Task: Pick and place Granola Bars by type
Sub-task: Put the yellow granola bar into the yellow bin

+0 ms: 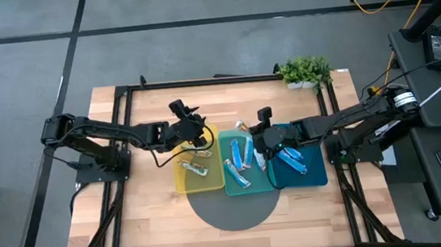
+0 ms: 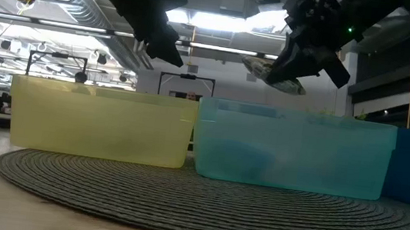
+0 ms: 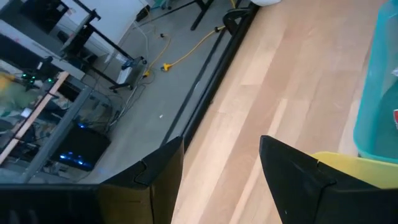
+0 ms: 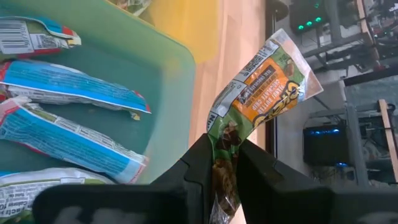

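Right wrist view: right gripper (image 4: pixel 225 163), fingers (image 4: pixel 193 165) clamped on a green-and-orange granola bar (image 4: pixel 258 93), held in the air above the far edge of the teal tray (image 4: pixel 177 68). Blue-and-white bars (image 4: pixel 65 87) lying inside that tray. High view: more blue bars (image 1: pixel 293 161) in the dark blue tray (image 1: pixel 317 179), tan bars (image 1: pixel 194 170) in the yellow tray (image 1: pixel 184 182), all on the wooden table (image 1: pixel 157 219). Left gripper (image 3: pixel 221 180) hovering over the yellow tray's far edge, fingers apart, nothing between.

Three trays (image 1: pixel 200 182); two arms (image 1: pixel 116 135); one plant (image 1: pixel 305 71).
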`<action>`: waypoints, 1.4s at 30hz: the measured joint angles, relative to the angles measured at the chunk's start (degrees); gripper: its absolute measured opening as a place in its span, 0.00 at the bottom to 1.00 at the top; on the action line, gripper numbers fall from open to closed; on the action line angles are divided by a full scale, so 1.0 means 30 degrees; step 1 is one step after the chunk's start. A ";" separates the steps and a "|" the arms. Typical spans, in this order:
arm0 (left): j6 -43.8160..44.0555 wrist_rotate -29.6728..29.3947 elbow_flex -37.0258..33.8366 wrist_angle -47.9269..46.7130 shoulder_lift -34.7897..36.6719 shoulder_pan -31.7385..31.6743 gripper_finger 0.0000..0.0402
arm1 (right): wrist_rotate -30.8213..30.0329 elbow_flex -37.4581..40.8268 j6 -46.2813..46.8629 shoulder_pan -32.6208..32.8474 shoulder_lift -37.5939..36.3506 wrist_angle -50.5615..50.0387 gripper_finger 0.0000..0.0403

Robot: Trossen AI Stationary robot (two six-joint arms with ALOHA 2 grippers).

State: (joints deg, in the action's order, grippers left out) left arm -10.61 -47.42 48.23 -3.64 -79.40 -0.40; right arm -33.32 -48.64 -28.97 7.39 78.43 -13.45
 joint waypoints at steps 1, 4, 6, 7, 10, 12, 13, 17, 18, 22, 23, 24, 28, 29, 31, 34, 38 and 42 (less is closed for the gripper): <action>0.0023 -0.0013 0.0000 -0.0001 0.0000 0.0000 0.51 | 0.0007 0.0000 -0.0001 0.0001 0.0000 0.0000 0.16; 0.0108 0.0728 0.0000 0.0074 0.0002 -0.0007 0.51 | 0.0391 0.0000 -0.0184 -0.0006 0.0000 0.0063 0.16; -0.0069 0.1613 -0.0007 0.0411 0.0000 -0.0007 0.51 | 0.1236 0.0000 -0.0662 -0.0013 0.0000 0.0356 0.16; -0.0294 0.2024 -0.0007 0.0706 0.0000 -0.0007 0.51 | 0.1624 0.0000 -0.0976 -0.0013 0.0000 0.0707 0.16; -0.1580 0.3880 -0.0007 0.1997 0.0000 -0.0007 0.51 | 0.2164 0.0000 -0.1504 0.0001 0.0000 0.2149 0.16; -0.2712 0.6326 -0.0015 0.3176 0.0000 -0.0028 0.51 | 0.2152 0.0000 -0.2028 -0.0005 0.0000 0.2916 0.16; -0.3296 0.7727 -0.0015 0.3870 0.0000 -0.0079 0.51 | 0.2154 0.0000 -0.2310 -0.0006 0.0000 0.3256 0.16; -0.5083 1.2000 -0.0015 0.6196 0.0000 -0.0365 0.51 | 0.2157 0.0000 -0.2529 -0.0168 0.0000 0.3962 0.16; -0.5293 1.2419 -0.0014 0.6644 0.0002 -0.0424 0.51 | 0.2157 0.0000 -0.2506 -0.0206 0.0000 0.3985 0.16; -0.6176 1.2733 -0.0004 0.7122 0.0117 -0.0423 0.52 | 0.2157 0.0000 -0.2471 -0.0268 0.0000 0.3978 0.16; -0.6243 1.2727 -0.0003 0.7057 0.0117 -0.0423 0.53 | 0.2157 0.0000 -0.2482 -0.0268 0.0000 0.3978 0.16; -0.6243 1.2732 -0.0003 0.7013 0.0117 -0.0423 0.54 | 0.2164 0.0000 -0.2493 -0.0268 0.0000 0.3981 0.16; -0.6243 1.2720 0.0000 0.6659 0.0109 -0.0372 0.60 | 0.2320 0.0000 -0.2507 -0.0267 0.0000 0.4229 0.16; -0.6236 1.2713 0.0000 0.6601 0.0109 -0.0372 0.61 | 0.2633 0.0000 -0.2507 -0.0268 0.0000 0.4278 0.16; -0.6201 1.2714 0.0000 0.6670 0.0109 -0.0370 0.65 | 0.3104 0.0000 -0.2507 -0.0268 0.0007 0.4387 0.16; -0.6221 1.2629 0.0000 0.6755 0.0109 -0.0368 0.69 | 0.3621 0.0000 -0.2510 -0.0268 0.0007 0.4821 0.16; -0.6196 1.2552 0.0000 0.7020 0.0109 -0.0372 0.72 | 0.4240 0.0000 -0.2529 -0.0268 0.0007 0.5397 0.16; -0.6175 1.2742 0.0000 0.7476 0.0109 -0.0309 0.73 | 0.4676 0.0000 -0.2872 -0.0283 0.0007 0.6085 0.16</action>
State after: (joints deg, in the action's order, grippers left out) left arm -29.14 -9.19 48.23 18.79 -79.07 -1.33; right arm -19.29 -48.64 -37.58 6.55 78.46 4.80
